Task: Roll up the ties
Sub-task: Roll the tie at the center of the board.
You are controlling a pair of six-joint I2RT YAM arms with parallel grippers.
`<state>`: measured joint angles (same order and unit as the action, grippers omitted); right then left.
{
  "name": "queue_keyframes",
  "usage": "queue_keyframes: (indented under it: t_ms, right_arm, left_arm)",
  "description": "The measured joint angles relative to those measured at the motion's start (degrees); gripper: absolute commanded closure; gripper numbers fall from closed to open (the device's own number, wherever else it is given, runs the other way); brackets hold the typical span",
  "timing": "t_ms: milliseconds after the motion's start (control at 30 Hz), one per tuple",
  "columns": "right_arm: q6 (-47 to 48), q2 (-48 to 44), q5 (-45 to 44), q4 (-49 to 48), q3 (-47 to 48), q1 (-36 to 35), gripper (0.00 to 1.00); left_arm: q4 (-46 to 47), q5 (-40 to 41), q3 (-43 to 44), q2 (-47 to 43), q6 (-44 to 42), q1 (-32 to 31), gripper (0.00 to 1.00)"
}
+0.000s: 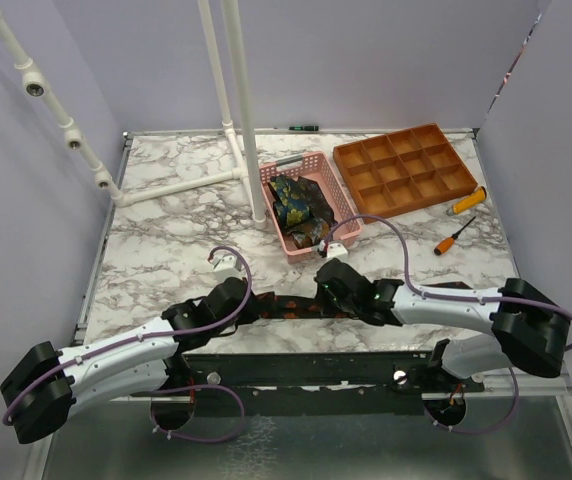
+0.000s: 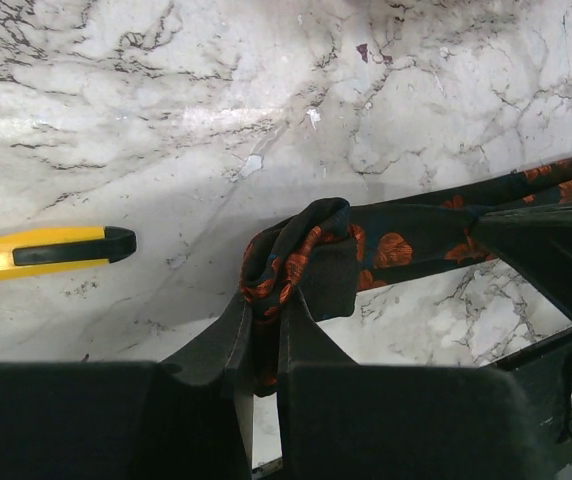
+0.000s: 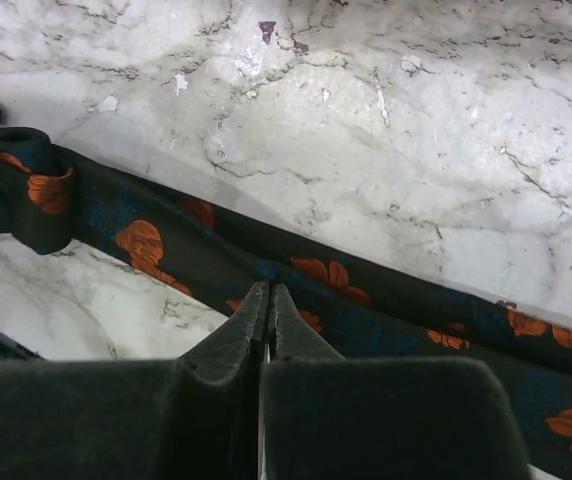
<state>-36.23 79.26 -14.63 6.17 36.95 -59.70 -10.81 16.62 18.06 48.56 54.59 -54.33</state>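
Marble tbl (image 1: 166,240), lilac walls (image 1: 386,70), white pipes (image 1: 246,120).

We see bright, even light from overhead. The table (image 2: 196,110) throws soft white glare in both wrist views, shadows are faint, and the dark foreground along each bottom edge blurs; the tie (image 3: 166,250) looks sharp.

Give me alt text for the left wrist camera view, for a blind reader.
The left gripper is shut on the bunched end of a dark navy fabric necktie with orange flowers, which stretches right across the white marble table. A yellow bar with a black tip lies at left.
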Motion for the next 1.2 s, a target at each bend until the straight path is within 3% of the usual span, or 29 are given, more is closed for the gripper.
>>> queue_keyframes:
  t_ms: [267, 600, 700, 800, 1000, 1200]
  right_arm:
    - [-0.1, -3.7, 2.7, 0.0, -2.5, -0.4, 1.00]
    - [-1.5, 0.3, 2.3, 1.0, -3.4, -0.5, 0.99]
    - [-2.1, 0.5, 1.8, 0.9, -3.1, -0.6, 0.72]
    - [-2.2, -0.8, 1.6, 0.8, -3.2, -0.7, 0.59]
    - [-1.4, -1.7, 0.2, 0.8, -1.1, -1.7, 0.57]
    - [0.2, 7.5, -0.6, 0.8, 5.9, -3.0, 0.64]
  left_arm:
    - [1.0, -1.0, -1.2, 0.0, -0.2, 0.0, 1.00]
    - [1.0, -1.0, -2.1, -1.2, -0.5, 0.2, 1.00]
    - [1.0, -1.0, -2.1, -1.1, -0.7, 0.2, 1.00]
    - [1.0, -1.3, -2.1, -1.0, -0.9, 0.2, 1.00]
    - [1.0, -1.9, -2.1, -0.9, -0.9, 0.2, 1.00]
    - [1.1, -2.3, -2.8, -2.6, -0.9, 0.3, 1.00]
